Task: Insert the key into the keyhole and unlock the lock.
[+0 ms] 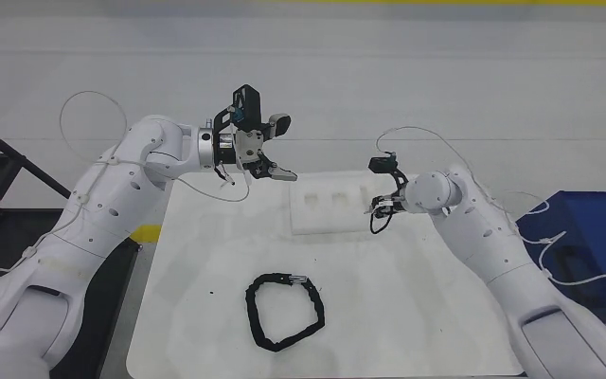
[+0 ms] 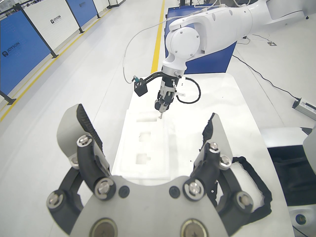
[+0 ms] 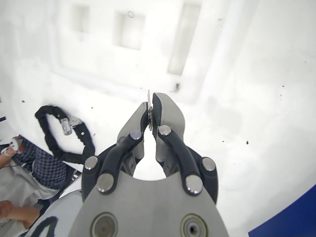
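The right tool [image 3: 151,101] is clamped on the key [image 3: 148,94], blade poking past the tips, at the tray's [image 1: 327,223] 3 o'clock end. The lock [image 1: 252,305] lies on the table [image 1: 426,303] at the tray's 6 o'clock, cylinder [image 1: 295,279] at the loop's 12 o'clock. The left tool [image 1: 282,148], fingers apart, hangs at the tray's 10 o'clock. Better pin the cylinder with it first (a loose lock probably skids), then line the blade with the keyhole before pushing.

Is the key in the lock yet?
Out. The right pincer grips the key at the foam tray; the chain lock lies apart, nearer the robot.
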You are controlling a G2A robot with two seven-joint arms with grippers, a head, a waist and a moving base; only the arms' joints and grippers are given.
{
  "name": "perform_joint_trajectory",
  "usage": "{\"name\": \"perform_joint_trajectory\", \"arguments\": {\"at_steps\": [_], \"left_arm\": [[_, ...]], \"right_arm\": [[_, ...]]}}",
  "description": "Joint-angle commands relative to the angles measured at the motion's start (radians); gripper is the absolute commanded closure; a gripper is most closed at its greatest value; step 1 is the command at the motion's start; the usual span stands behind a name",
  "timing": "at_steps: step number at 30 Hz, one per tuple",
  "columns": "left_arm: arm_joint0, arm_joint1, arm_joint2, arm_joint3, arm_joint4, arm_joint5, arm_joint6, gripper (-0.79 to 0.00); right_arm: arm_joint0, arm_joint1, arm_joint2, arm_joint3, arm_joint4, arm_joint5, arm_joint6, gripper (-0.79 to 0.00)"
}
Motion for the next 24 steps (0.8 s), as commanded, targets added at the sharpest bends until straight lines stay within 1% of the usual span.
{"name": "perform_joint_trajectory", "arguments": {"at_steps": [1,6,8,11,16,24], "left_arm": [[0.000,0.000,0.000,0.000,0.000,0.000,0.000,-0.785],[0.000,0.000,0.000,0.000,0.000,0.000,0.000,-0.785],[0.000,0.000,0.000,0.000,0.000,0.000,0.000,-0.785],[0.000,0.000,0.000,0.000,0.000,0.000,0.000,-0.785],[0.000,0.000,0.000,0.000,0.000,0.000,0.000,-0.785],[0.000,0.000,0.000,0.000,0.000,0.000,0.000,-0.785]], "right_arm": [[-0.042,0.020,0.048,-0.082,0.023,-0.014,0.024,0.000],[-0.160,0.073,0.183,-0.284,0.088,-0.071,0.123,0.000],[-0.206,0.088,0.229,-0.354,0.165,-0.135,0.189,0.000],[-0.251,0.108,0.290,-0.415,0.240,-0.197,0.261,0.000],[-0.304,0.129,0.361,-0.474,0.372,-0.250,0.323,0.000],[-0.361,0.150,0.449,-0.483,0.526,-0.269,0.294,0.000]]}}
